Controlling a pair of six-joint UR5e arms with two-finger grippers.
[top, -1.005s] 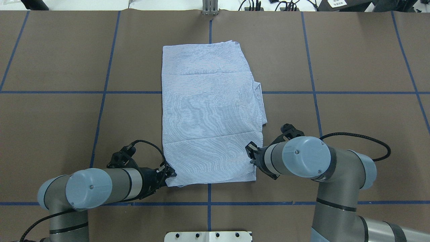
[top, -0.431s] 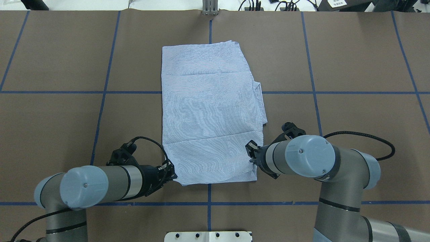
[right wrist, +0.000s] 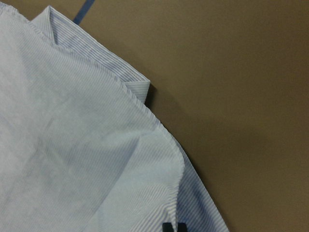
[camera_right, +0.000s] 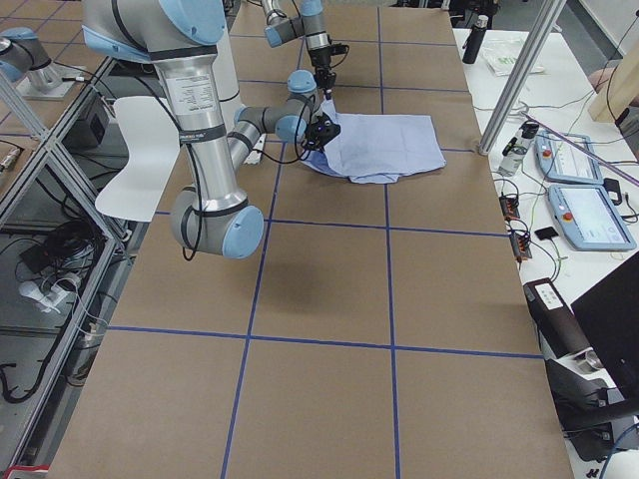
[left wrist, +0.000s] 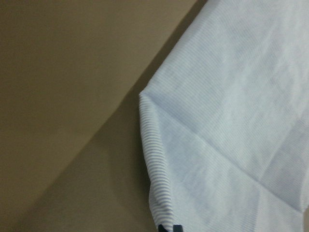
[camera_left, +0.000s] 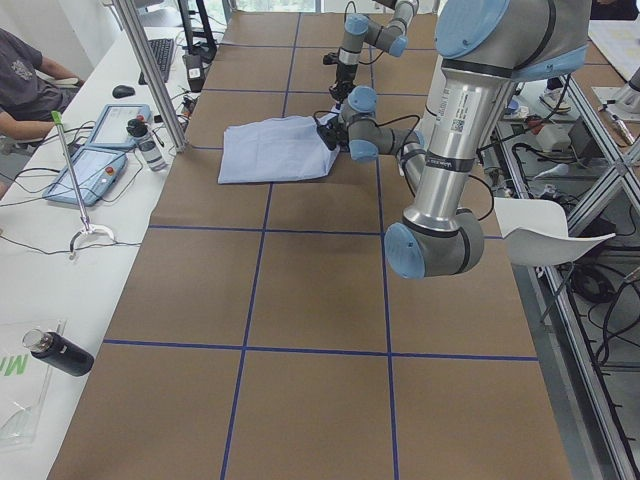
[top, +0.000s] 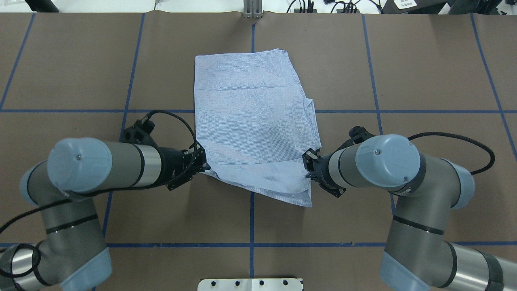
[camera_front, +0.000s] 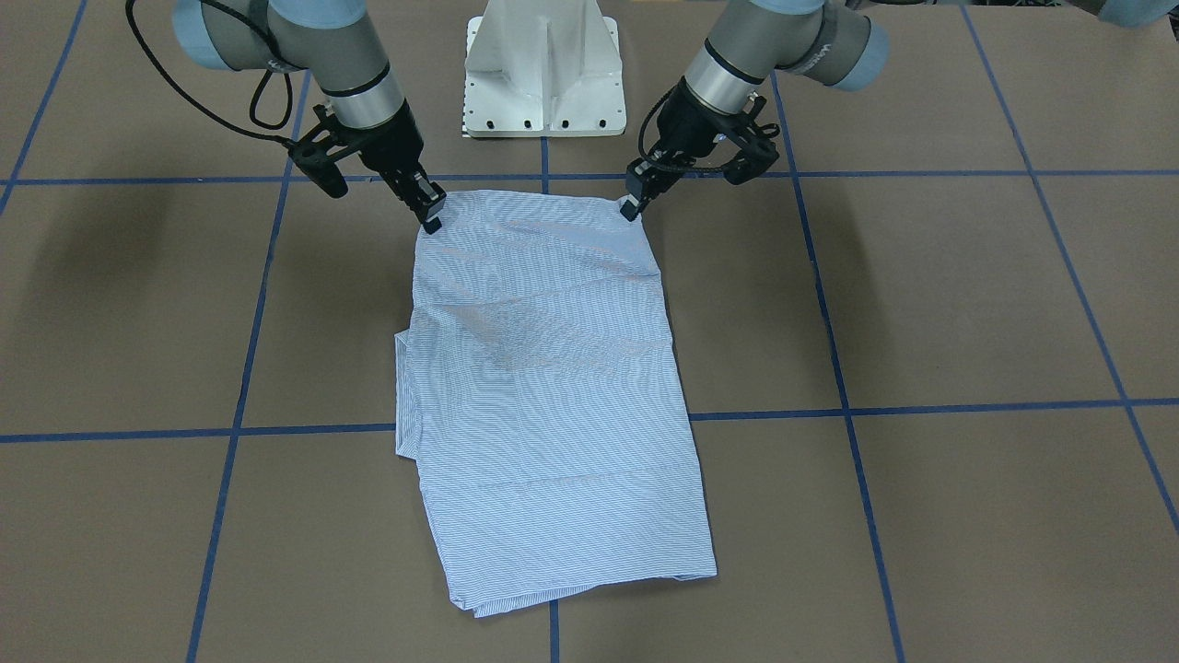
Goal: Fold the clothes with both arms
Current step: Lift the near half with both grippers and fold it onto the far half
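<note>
Overhead exterior: the shirt point(top: 254, 117) lies mid-table as a long folded panel. Its far end is flat on the table point(top: 424, 81) and its near end is raised. The left gripper point(top: 204, 165) is pinched tight on the near-left corner. The right gripper point(top: 309, 167) is pinched tight on the near-right edge. Front view agrees: the left gripper point(camera_front: 631, 207) and right gripper point(camera_front: 430, 219) each have cloth between the tips, with no gap showing.

Risks from here, as I read it:
- The right grip looks partial. A loose corner point(top: 305, 199) sags below and past the right gripper, and the right wrist view shows a second layer under the pinched one. If only the top layers are held, the lower ones will drag and the fold comes out stepped.
- The raised edge runs skewed, with the left side tighter than the right. Unequal travel would lay the crease diagonally.
- A flap point(top: 315, 133) sticks out on the right side and could catch or bunch under the fold.
- The far end has only friction holding it. Pulling forward too low could slide the whole shirt instead of folding it.
- Both pinches are right at the edge. Spreading the arms apart could pull the cloth out.
</note>
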